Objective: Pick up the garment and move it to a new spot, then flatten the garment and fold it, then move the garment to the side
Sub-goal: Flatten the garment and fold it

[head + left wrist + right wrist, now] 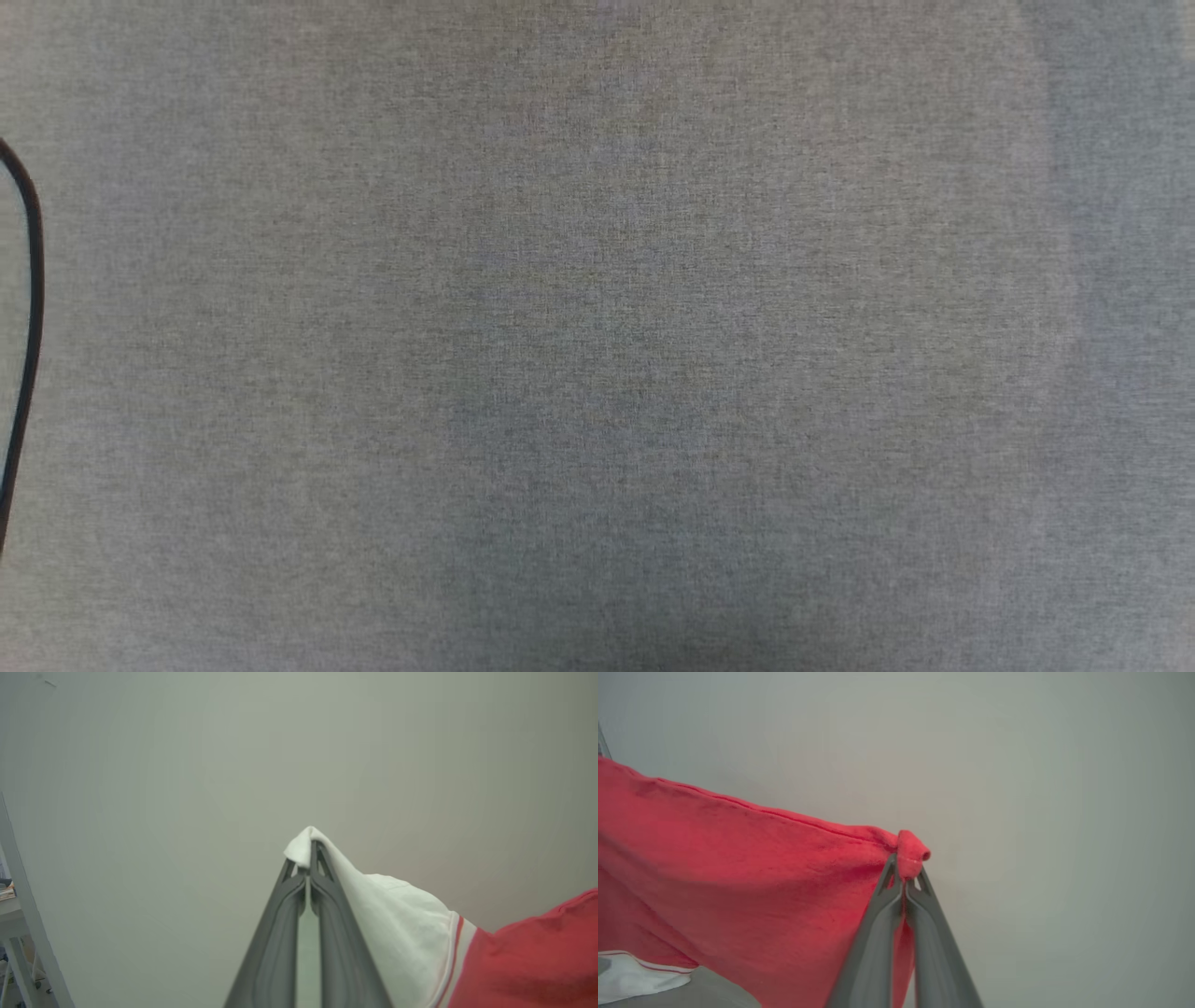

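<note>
Head view: I log the grey woven top of the desk (597, 336) spread across the frame. A thin black cable (34, 308) curves down the edge at 9 o'clock.

Left wrist view: the left fingers (307, 870) are clenched together at the tips, pinching a fold of white cloth that bunches over them at centre frame. The cloth is a sleeve of the garment (402, 919). From the pinch it falls away toward 4 o'clock, ends in a red-and-white striped band and meets the red body between 3 and 4 o'clock. Behind is a plain pale grey-green backdrop; I cannot tell what surface it is. A pale frame (21, 905) stands at 8 o'clock.

Right wrist view: the right fingers (905, 877) are likewise clamped, gripping a rolled corner of the red hem, which pokes out just above the tips. The stitched edge runs nearly straight from the pinch toward 10 o'clock. The red cloth hangs below it, spanning 7 to 10 o'clock. A bit of white sleeve with striped trim lies at 8 o'clock, low in the frame. I cannot tell whether the cloth touches anything underneath.
</note>
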Controlling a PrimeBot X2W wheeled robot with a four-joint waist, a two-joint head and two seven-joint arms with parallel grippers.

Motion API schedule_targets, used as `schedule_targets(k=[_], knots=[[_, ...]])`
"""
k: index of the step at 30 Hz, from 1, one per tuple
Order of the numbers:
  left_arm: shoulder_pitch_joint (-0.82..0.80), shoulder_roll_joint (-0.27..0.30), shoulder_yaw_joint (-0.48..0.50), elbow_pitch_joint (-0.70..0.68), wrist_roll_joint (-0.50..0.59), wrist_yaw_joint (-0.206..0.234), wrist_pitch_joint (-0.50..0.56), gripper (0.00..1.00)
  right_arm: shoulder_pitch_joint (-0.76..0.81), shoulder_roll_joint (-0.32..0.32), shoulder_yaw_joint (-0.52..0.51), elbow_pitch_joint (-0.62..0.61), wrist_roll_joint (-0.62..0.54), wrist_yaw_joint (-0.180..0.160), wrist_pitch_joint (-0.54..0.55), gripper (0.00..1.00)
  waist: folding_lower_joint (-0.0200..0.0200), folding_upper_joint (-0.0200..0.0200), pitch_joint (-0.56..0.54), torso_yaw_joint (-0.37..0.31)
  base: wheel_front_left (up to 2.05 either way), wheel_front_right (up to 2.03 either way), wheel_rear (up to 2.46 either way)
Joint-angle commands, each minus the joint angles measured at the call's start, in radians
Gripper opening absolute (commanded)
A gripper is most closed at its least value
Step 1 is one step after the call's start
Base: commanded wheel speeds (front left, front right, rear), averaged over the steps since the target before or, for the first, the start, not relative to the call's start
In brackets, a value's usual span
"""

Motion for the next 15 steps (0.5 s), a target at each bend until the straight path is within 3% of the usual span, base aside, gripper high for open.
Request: schedule_targets(k=[1,9,15], knots=[[0.055,0.010,-0.007,-0.008,-0.004,-0.003,-0.010,0.00,0.048,0.000,0.016,0.004,0.024,-0.001,-0.017,0.00,-0.0002,0.0000,-0.016,-0.001,0.00,0.00,0.00],[0.383,0.008,0.020,-0.154,-0.016,0.003,-0.014,0.00,0.294,-0.033,0.093,-0.025,0.126,-0.001,-0.088,0.00,-0.0002,0.0000,-0.102,0.013,0.00,0.00,0.00],[0.715,-0.007,0.073,-0.307,0.003,0.035,-0.014,0.00,0.499,-0.055,0.153,-0.071,0.197,-0.001,-0.144,0.00,-0.0002,0.0000,-0.197,0.012,0.00,0.00,0.00]])
